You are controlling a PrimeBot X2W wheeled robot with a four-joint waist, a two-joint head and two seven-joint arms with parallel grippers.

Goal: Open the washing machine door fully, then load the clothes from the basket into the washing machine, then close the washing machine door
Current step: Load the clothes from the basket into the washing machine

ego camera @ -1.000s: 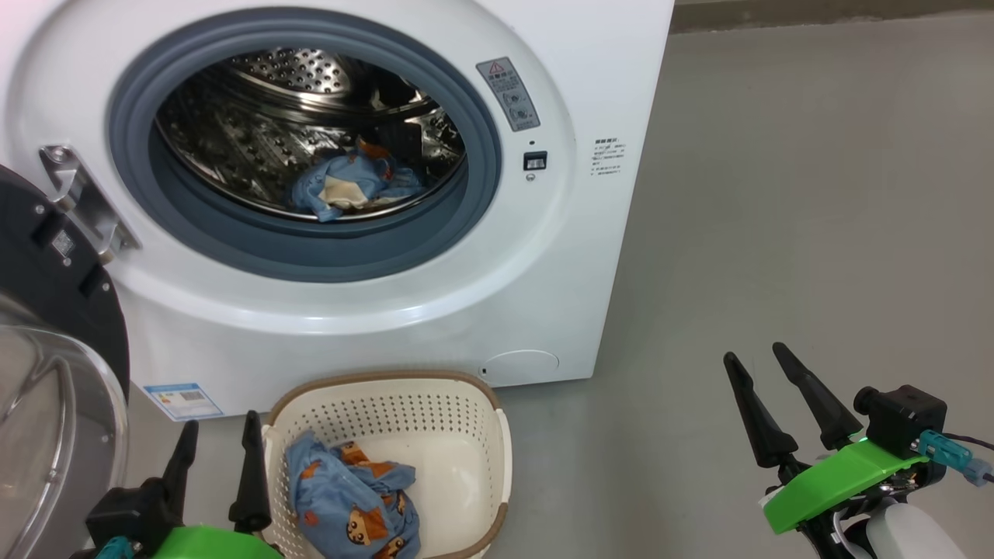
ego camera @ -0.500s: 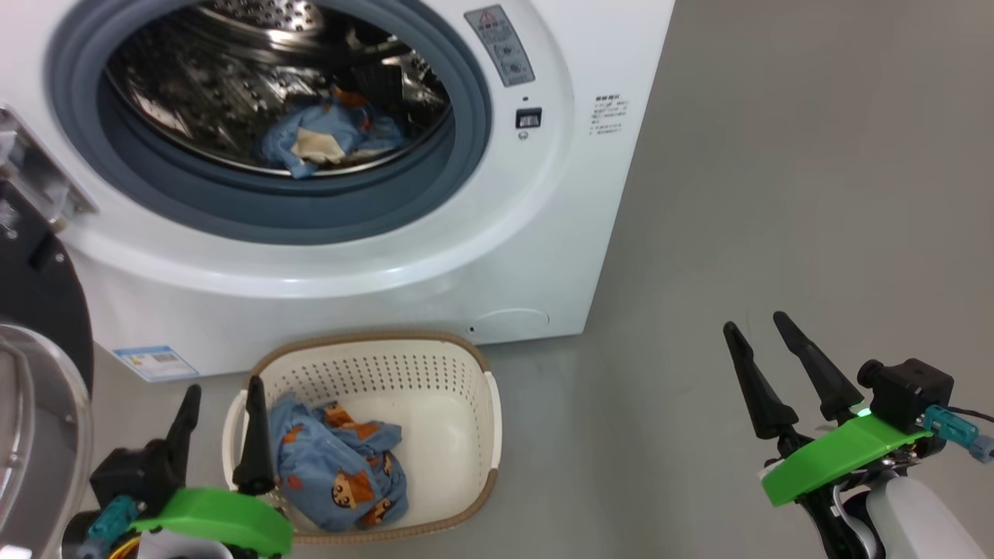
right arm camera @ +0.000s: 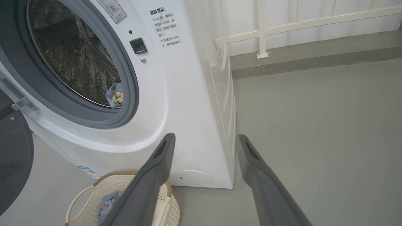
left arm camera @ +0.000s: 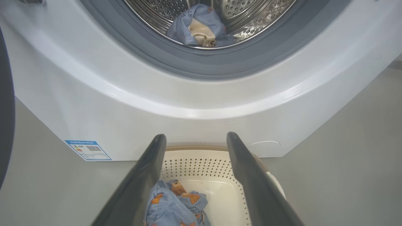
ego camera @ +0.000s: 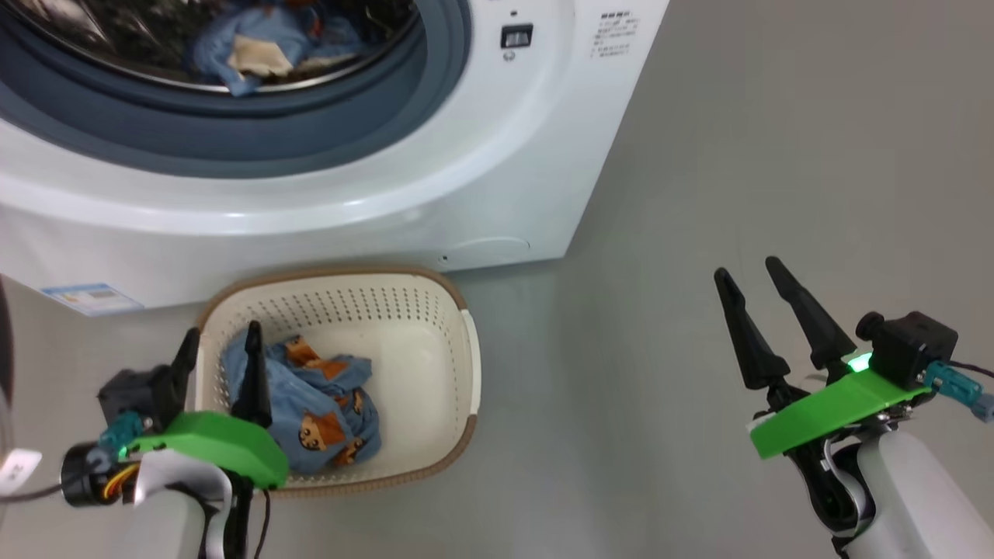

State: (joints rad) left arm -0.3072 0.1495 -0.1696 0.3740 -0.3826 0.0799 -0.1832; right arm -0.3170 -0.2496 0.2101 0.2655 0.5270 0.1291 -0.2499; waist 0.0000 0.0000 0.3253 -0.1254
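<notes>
Clothes bunched in left half of basket, before washing machine; one garment lies in drum. Fabric likely light, limp, trailing: pinch heap's top fold. Left claw apart, empty, above heap; right claw apart, idle off right.

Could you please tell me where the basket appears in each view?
Head view: basket, lower left of centre.
Left wrist view: basket, bottom centre, framed by the left tool.
Right wrist view: basket, bottom left, partly behind the right tool.
Shared landmark: the blue label on the washing machine.
</notes>
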